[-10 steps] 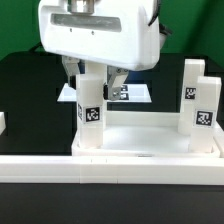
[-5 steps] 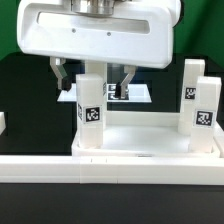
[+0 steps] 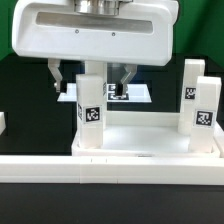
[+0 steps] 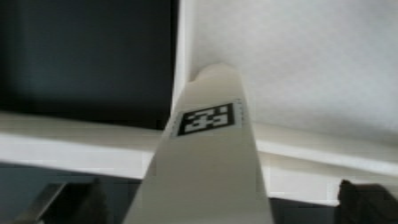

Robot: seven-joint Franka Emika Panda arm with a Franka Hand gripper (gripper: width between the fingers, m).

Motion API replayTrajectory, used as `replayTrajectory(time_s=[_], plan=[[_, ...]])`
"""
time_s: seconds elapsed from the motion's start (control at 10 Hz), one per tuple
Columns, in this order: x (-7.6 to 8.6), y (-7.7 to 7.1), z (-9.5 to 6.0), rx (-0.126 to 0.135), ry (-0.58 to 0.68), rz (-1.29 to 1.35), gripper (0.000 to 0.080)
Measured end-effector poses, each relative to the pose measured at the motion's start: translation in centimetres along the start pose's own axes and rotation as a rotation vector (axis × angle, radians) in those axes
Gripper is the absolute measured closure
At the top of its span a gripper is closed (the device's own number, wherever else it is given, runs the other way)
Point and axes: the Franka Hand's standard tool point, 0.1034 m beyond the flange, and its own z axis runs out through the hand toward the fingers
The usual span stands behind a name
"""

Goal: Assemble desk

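The white desk top [image 3: 150, 140] lies with its rim up. Four tagged white legs stand in it: two on the exterior view's left [image 3: 91, 118], two on the right [image 3: 205, 108] [image 3: 189, 88]. My gripper [image 3: 91, 85] hangs over one left leg, its dark fingers [image 3: 57, 78] apart on either side of the leg's top, with a gap on each side. In the wrist view the leg [image 4: 210, 150] runs up the middle between the gripper's [image 4: 214, 205] dark fingers [image 4: 365, 203], and neither finger touches it.
A long low white rail [image 3: 110, 166] lies along the front of the desk top. The marker board [image 3: 136, 93] lies flat behind it. A small white part [image 3: 2, 122] shows at the exterior view's left edge. The table is black.
The fingers have stayed apart on either side of one left leg's top. The gripper body now looks larger in the exterior view. The leg stays upright in its socket.
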Motion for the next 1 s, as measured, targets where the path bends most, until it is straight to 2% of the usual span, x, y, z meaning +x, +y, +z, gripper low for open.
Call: replayTrajectory(time_s=[0.3, 0.5, 0.6, 0.7, 1.0], plan=[[-0.01, 0.14, 0.00, -0.001, 0.000, -0.130, 0.0150], [-0.01, 0.15, 0.00, -0.001, 0.000, -0.126, 0.0406], [0.02, 0.13, -0.03, 0.000, 0.001, -0.119, 0.0406], [0.06, 0.14, -0.09, 0.000, 0.002, -0.100, 0.0504], [0.04, 0.17, -0.09, 0.001, 0.002, 0.024, 0.0504]])
